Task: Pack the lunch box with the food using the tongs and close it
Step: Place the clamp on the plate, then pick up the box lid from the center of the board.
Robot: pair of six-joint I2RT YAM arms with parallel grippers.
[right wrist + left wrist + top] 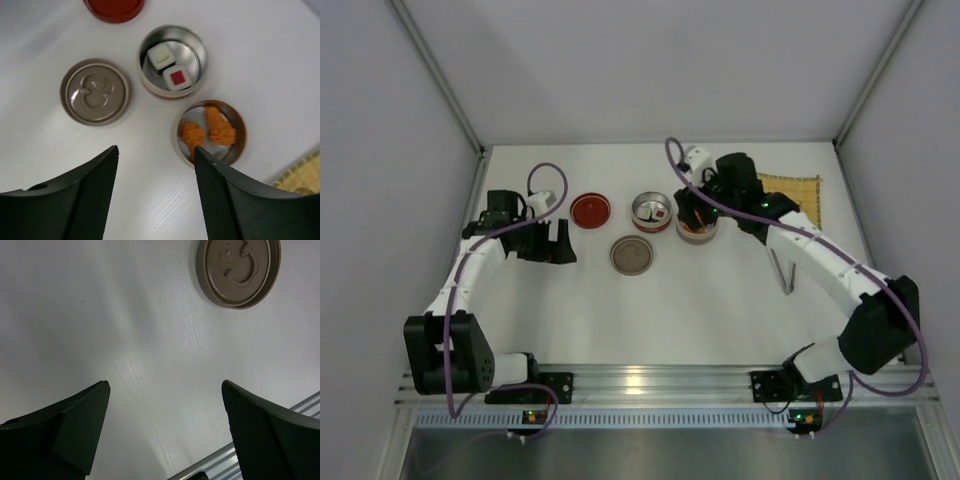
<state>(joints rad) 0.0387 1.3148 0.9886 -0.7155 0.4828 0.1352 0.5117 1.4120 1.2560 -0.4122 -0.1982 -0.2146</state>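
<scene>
The lunch box is two round tins. One tin (172, 60) (652, 210) holds a white piece and a white piece with a red centre. The other tin (212, 131) (697, 232) holds two orange chunks. A tan lid (95, 91) (632, 254) (237, 271) and a red lid (114, 6) (590, 210) lie loose on the table. The silver tongs (782, 268) lie on the table under the right forearm. My right gripper (156, 150) (695, 222) hovers open over the orange tin, holding nothing. My left gripper (165, 385) (560, 243) is wide open and empty, left of the tan lid.
A yellow woven mat (798, 190) (300, 172) lies at the back right, behind the right arm. Grey walls close in the table on three sides. An aluminium rail (650, 380) (225, 460) runs along the near edge.
</scene>
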